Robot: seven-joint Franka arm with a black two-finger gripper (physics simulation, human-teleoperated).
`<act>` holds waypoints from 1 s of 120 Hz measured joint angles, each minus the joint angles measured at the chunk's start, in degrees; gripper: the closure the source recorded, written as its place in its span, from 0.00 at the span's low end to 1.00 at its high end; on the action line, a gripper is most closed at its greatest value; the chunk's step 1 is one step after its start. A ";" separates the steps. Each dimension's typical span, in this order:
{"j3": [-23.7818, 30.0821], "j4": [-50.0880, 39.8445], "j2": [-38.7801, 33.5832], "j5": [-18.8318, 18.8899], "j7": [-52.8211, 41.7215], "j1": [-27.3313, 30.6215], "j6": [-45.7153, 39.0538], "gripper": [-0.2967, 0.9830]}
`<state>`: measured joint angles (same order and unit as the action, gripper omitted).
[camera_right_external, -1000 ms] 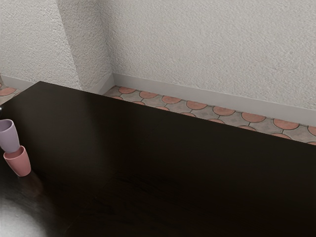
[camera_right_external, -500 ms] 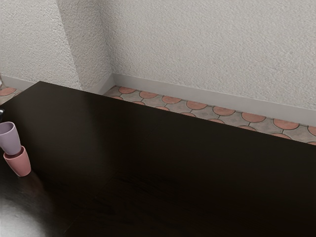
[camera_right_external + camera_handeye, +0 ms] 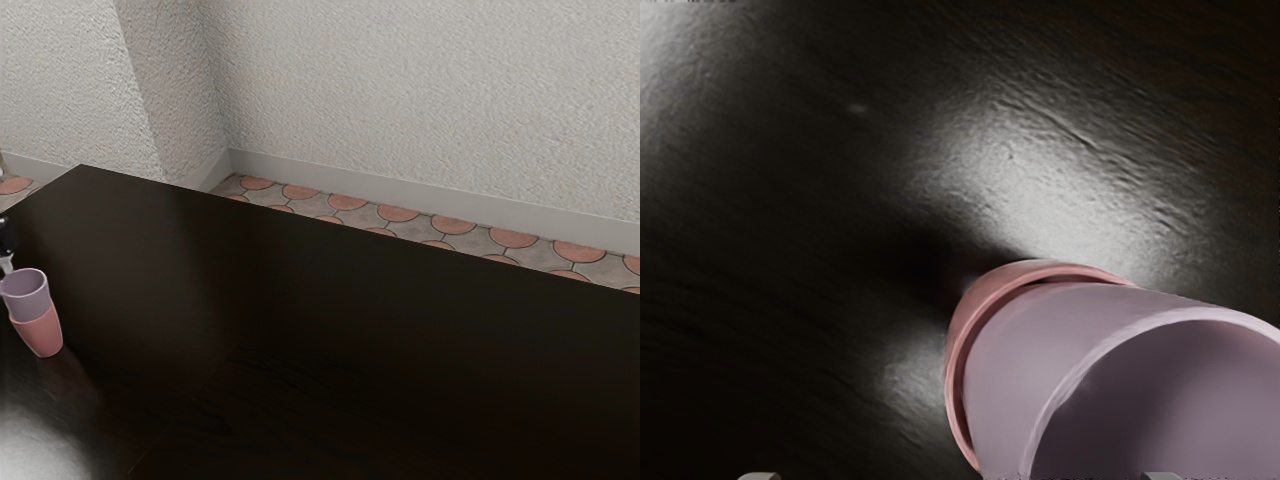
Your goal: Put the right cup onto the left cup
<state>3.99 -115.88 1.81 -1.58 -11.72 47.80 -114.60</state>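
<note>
My gripper (image 3: 7,262) is at the exterior view's left edge, close by the purple cup's rim. The purple cup (image 3: 30,300) sits inside the pink cup (image 3: 40,334), its upper part standing out above the pink rim. In the wrist view the tips of my gripper (image 3: 961,476) stand wide apart at the lower edge, open. There the purple cup (image 3: 1040,350) has its mouth toward the camera, and the pink cup (image 3: 957,370) rings its lower part. The purple cup's base is hidden inside the pink one.
The dark, glossy table (image 3: 300,320) extends toward the exterior view's right. Its far edge faces a tiled floor (image 3: 398,213) and a pale textured wall (image 3: 420,100).
The purple cup has sunk lower into the pink cup, and its rim has shifted slightly toward the exterior view's right. My gripper has come down and further into view. The pink cup has stayed put.
</note>
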 joint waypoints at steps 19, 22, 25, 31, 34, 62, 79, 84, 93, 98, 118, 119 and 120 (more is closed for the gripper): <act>0.08 0.01 -0.50 -0.16 -0.11 -0.50 0.67 0.31; 0.10 0.01 -0.58 -0.18 -0.12 -0.58 0.81 0.31; 0.15 0.01 -0.65 -0.19 -0.14 -0.63 0.97 0.30; 0.27 0.01 -0.84 -0.40 -0.16 -0.72 1.33 0.28; 0.28 0.02 -1.00 -0.54 -0.18 -0.82 1.52 0.28; -7.74 1.07 -2.59 -1.13 -0.29 -10.02 4.53 0.25; -11.71 3.32 -3.71 -1.17 -0.32 -16.18 7.79 0.24; -13.25 4.26 -3.99 -1.16 -0.31 -19.58 8.99 0.24; -15.29 5.44 -4.66 -1.13 -0.29 -27.57 10.96 0.24; -16.59 5.86 -5.02 -1.09 -0.27 -33.54 11.96 0.23; -18.68 8.39 -5.37 -0.82 -0.13 -51.53 15.31 0.23; -18.75 8.46 -5.37 -0.80 -0.11 -51.94 15.43 0.23; -18.82 8.54 -5.38 -0.78 -0.09 -52.30 15.55 0.23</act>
<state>-14.83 -107.34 -3.57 -2.36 -11.81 -4.50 -99.04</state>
